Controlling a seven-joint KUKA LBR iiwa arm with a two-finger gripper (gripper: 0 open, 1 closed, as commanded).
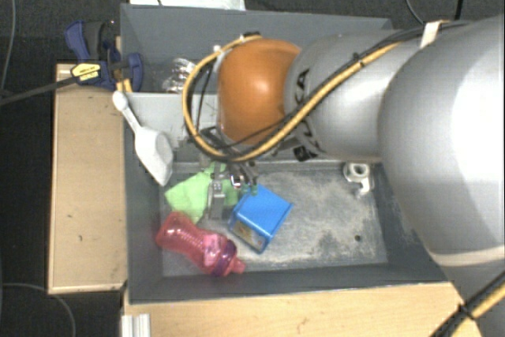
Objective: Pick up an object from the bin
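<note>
Gripper (229, 192) is down in the grey metal bin (331, 249), left of frame centre, btwn a light-green crumpled soft lump (188, 193) on its left and a blue square box (260, 219) at its lower right, close to both. Whether it's open or closed: can't tell (orange cover sits above it). A pink plastic bottle (197, 243) lies on its side, lower left; a white plastic scoop (148, 144) leans by the left wall.

Bin (331, 217): grey metal, matt, floor speckled and scuffed. Blue block (260, 215): smooth plastic, slight sheen. Pink bottle (197, 245): glossy translucent plastic. Green lump (188, 193): matt, soft-looking; material not identifiable. White scoop (150, 146): smooth plastic. Orange cover (252, 87): smooth, glossy. Arm casing (410, 106): smooth, satin silver.
</note>
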